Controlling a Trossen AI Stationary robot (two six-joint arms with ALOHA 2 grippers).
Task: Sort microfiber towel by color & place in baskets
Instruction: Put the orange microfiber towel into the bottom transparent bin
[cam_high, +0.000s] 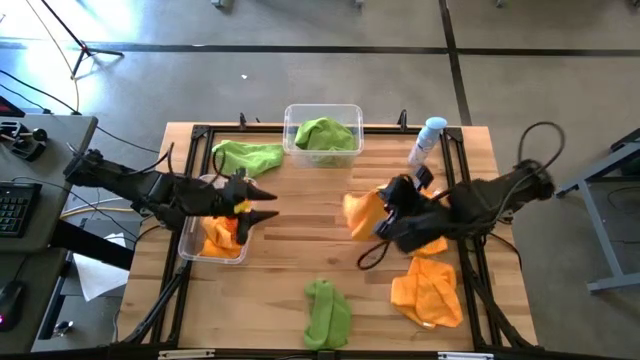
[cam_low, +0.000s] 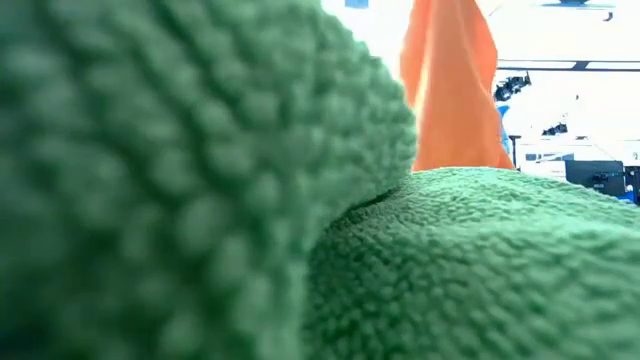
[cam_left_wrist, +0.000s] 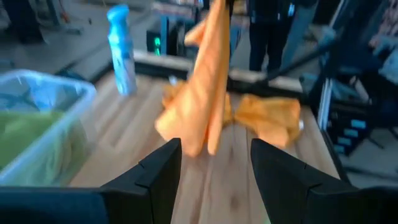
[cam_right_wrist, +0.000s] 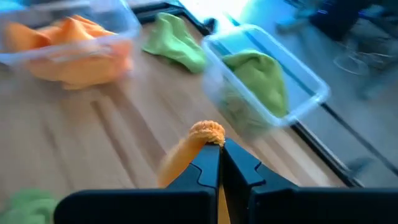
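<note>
Orange cloth: my right claw (cam_right_wrist: 219, 163) pinches a soft orange towel (cam_high: 362, 212); it hangs over the middle of the wooden table (cam_high: 300, 250).
Left claw (cam_high: 262, 204): open, empty, over the clear plastic bin with orange cloths (cam_high: 212, 243).
Green bin: clear bin (cam_high: 323, 136) at the far edge, green cloth inside.
Loose cloths: green one (cam_high: 246, 157) beside that bin, green one (cam_high: 327, 312) at the near edge, orange one (cam_high: 428, 291) on my right.

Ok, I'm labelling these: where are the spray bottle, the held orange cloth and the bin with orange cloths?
spray bottle (cam_high: 428, 141): high view, its body.
held orange cloth (cam_high: 362, 213): high view, its hanging fold.
bin with orange cloths (cam_high: 187, 236): high view, its left wall.
</note>
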